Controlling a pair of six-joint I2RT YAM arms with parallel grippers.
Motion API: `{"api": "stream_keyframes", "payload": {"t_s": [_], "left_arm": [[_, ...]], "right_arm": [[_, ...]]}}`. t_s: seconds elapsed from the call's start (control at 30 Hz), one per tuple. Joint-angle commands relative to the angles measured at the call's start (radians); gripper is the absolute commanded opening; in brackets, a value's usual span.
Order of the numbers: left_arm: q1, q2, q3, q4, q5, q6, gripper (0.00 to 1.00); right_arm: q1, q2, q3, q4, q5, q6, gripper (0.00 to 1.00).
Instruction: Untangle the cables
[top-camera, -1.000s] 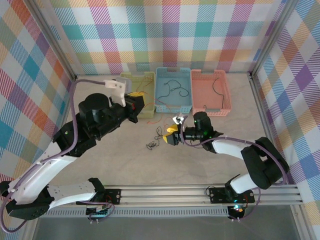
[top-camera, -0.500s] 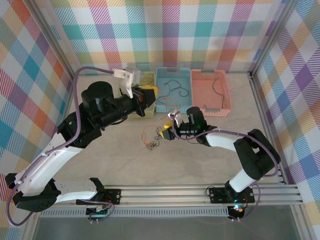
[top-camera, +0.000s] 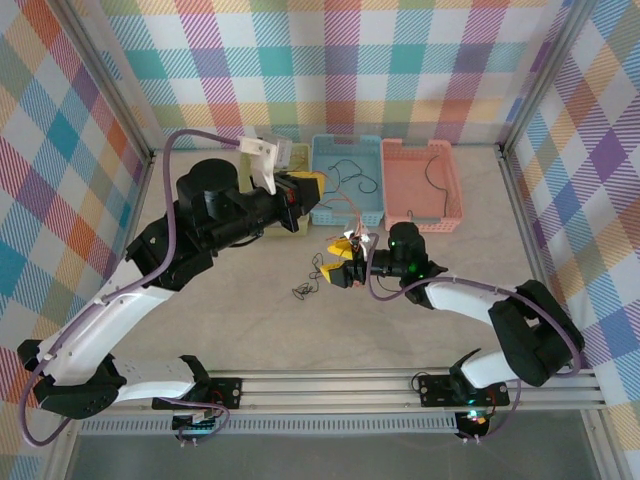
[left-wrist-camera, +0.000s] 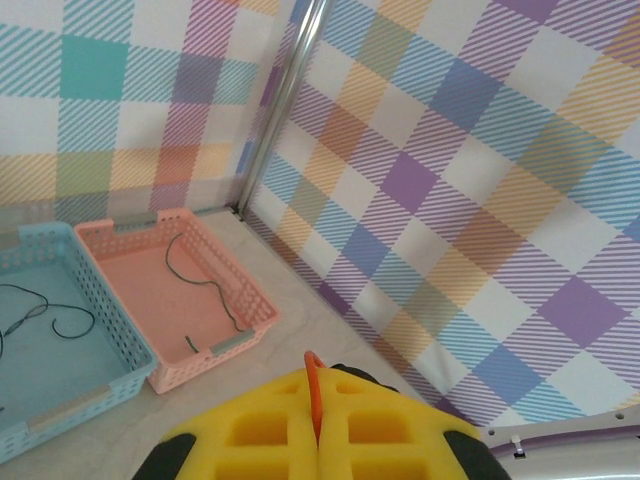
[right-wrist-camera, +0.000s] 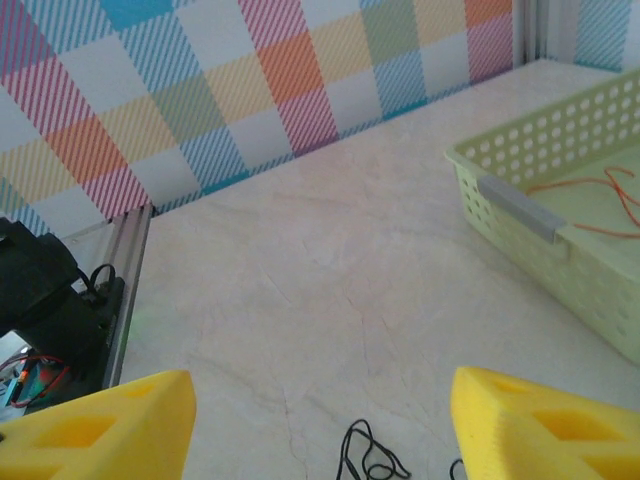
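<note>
Most of the green basket (top-camera: 292, 153) sits hidden under the left arm in the overhead view, where just parts of its far, left and near sides peep out. The right wrist view shows one corner of it at 2 o'clock, with an orange cable (right-wrist-camera: 590, 190) lying inside, cut off by the frame edge.

The left tool (top-camera: 308, 188) hangs above the gap between the green and blue baskets. Its yellow pads (left-wrist-camera: 260, 435) are pressed together on a second orange cable (left-wrist-camera: 313, 385), which sticks up from the seam. From there, faint thin strands (top-camera: 340, 212) run toward 5 o'clock, too fine to follow to their ends.

The right tool (top-camera: 338, 260) is near the middle of the tabletop (top-camera: 260, 330). Its fingers stand well apart, with nothing between them in its own wrist view (right-wrist-camera: 320, 400). A small black tangle (top-camera: 303, 290) lies on the tabletop at about 8 o'clock from it, and the wrist view's bottom edge cuts the tangle off.

Bare tabletop stretches from the tangle toward 7 and 9 o'clock.

At 12 o'clock, the blue basket (top-camera: 370, 205) holds a loose black cable (top-camera: 345, 172). The pink basket (top-camera: 405, 180) is just beside it at 1 o'clock and holds a dark cable (top-camera: 435, 175).
</note>
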Motion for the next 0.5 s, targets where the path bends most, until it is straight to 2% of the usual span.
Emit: {"api": "stream_keyframes", "payload": {"t_s": [0.0,0.1,0.33,0.47], "left_arm": [[0.009,0.01,0.038,0.047,0.047,-0.025,0.0],[0.008,0.018,0.053,0.039,0.062,-0.029,0.0],[0.008,0.036,0.091,0.024,0.107,-0.042,0.0],[0.009,0.044,0.103,0.025,0.13,-0.052,0.0]], "right_arm": [[0.007,-0.003,0.029,0.01,0.054,-0.006,0.67],[0.007,0.02,0.068,-0.021,0.116,-0.017,0.62],[0.006,0.108,0.144,-0.014,0.134,0.013,0.42],[0.007,0.146,0.165,0.019,0.132,0.044,0.37]]}}
